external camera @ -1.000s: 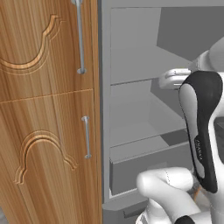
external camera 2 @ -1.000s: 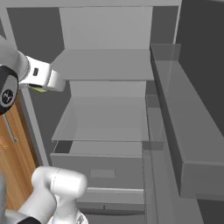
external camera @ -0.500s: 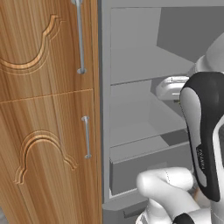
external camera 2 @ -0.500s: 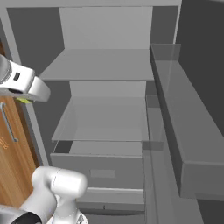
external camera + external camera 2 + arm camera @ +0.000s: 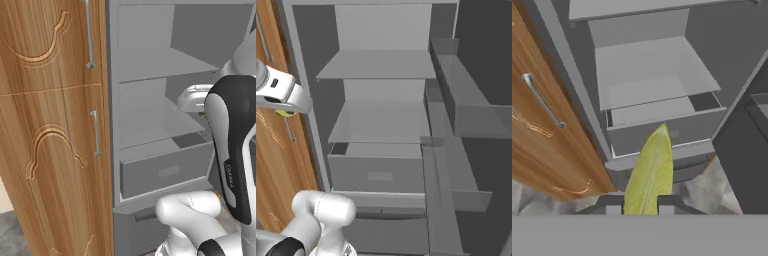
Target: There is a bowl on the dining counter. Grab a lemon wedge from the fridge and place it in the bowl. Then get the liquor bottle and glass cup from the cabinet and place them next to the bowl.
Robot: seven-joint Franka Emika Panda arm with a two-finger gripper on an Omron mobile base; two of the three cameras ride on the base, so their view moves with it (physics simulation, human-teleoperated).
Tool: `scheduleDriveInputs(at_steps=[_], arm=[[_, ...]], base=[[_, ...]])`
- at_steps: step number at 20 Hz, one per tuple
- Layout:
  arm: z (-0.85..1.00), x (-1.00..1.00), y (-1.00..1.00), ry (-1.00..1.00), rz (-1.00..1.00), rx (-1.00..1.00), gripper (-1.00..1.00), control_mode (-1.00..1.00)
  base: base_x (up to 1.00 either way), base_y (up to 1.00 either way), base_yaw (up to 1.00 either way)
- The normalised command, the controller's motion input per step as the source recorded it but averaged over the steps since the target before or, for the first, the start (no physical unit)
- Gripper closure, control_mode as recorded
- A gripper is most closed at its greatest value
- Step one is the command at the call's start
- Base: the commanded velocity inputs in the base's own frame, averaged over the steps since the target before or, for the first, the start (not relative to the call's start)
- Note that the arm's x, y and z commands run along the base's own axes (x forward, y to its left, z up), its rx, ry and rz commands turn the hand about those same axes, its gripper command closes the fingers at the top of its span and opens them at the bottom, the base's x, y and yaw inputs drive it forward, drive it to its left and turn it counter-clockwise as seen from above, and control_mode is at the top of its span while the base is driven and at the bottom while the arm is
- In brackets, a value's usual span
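A yellow-green lemon wedge (image 5: 650, 172) stands upright between my gripper's (image 5: 639, 206) two dark tips, which are shut on it. In the right base view the hand (image 5: 281, 92) hangs at the left, in front of the open fridge (image 5: 381, 65), with a bit of the lemon wedge (image 5: 284, 113) under it. From the left base view the hand (image 5: 194, 97) sits at the fridge's right side, partly behind the arm. The bowl, liquor bottle and glass cup are out of view.
The fridge holds bare grey shelves (image 5: 155, 135) and a half-open bottom drawer (image 5: 662, 117). Its open door with shelf bins (image 5: 471, 110) stands to the right. Tall wooden cabinet doors (image 5: 50, 150) with metal handles (image 5: 542, 100) border the fridge on the left.
The hand with the lemon wedge has drawn back out of the fridge, shifting left and slightly down in the right base view. The grip on the wedge is unchanged.
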Motion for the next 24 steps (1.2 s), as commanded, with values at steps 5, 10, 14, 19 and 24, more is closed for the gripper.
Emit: scheduleDriveInputs(at_steps=[5,10,14,19,24], arm=[[0.0,0.0,0.0,0.0,0.0,0.0,1.0,1.0],[0.0,0.0,0.0,0.0,0.0,0.0,1.0,1.0],[0.0,0.0,0.0,0.0,0.0,0.0,1.0,1.0],[0.0,0.0,0.0,0.0,0.0,0.0,1.0,1.0],[0.0,0.0,0.0,0.0,0.0,0.0,1.0,1.0]], base=[[-1.0,0.67,0.0],[-0.96,0.91,-0.15],[-0.72,0.69,-0.53],[-0.54,0.31,-0.72],[-0.54,0.0,-0.78]])
